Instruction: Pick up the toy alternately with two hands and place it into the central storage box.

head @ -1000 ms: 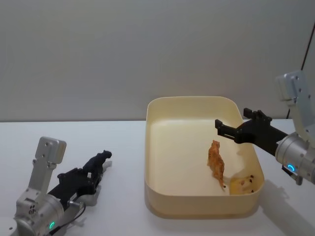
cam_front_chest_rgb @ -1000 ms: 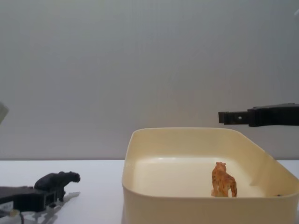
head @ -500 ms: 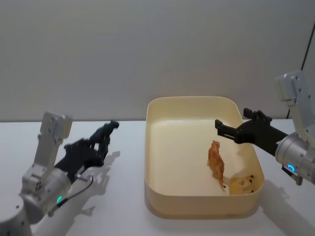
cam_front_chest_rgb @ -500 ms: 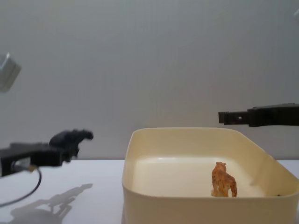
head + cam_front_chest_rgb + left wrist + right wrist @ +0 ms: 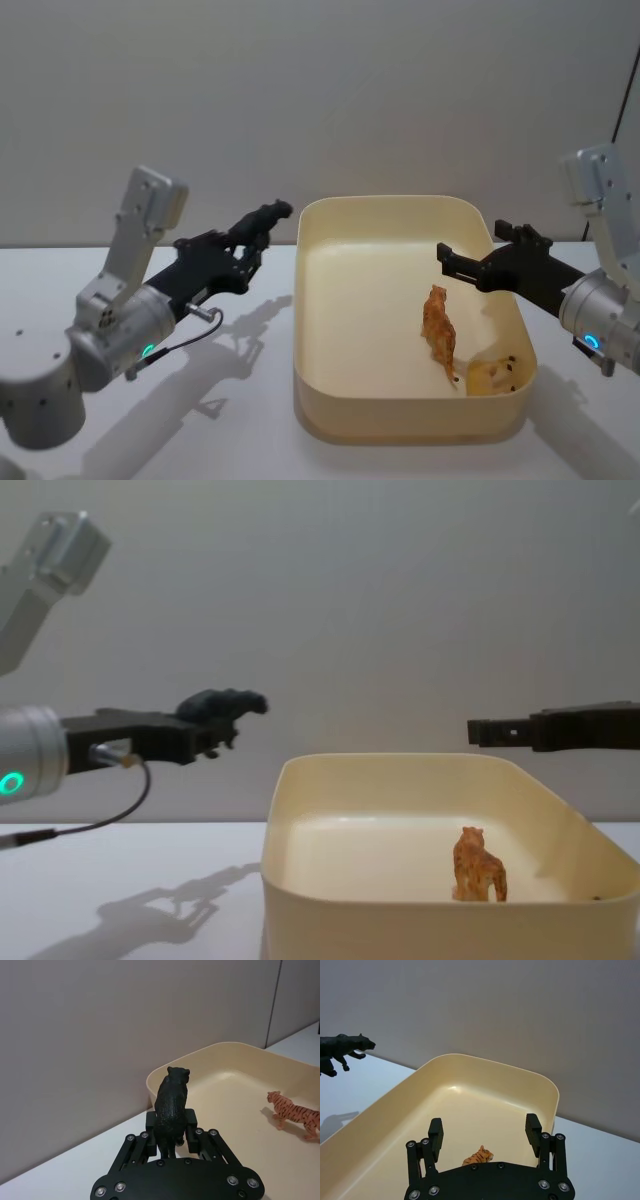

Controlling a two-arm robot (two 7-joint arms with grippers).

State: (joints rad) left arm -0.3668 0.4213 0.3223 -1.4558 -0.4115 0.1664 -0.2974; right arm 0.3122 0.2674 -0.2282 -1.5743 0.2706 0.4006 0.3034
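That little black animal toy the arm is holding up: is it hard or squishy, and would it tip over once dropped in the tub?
The black animal toy looks stiff: it keeps its shape between the left gripper fingers. Probably light, carried high by its body alone. On narrow legs it may topple, though the orange tiger stands upright in the storage box.

A tiger (image 5: 439, 333) is set in the box (image 5: 410, 432) toward 3 o'clock; a panther (image 5: 262, 217) is held at 9 o'clock outside it
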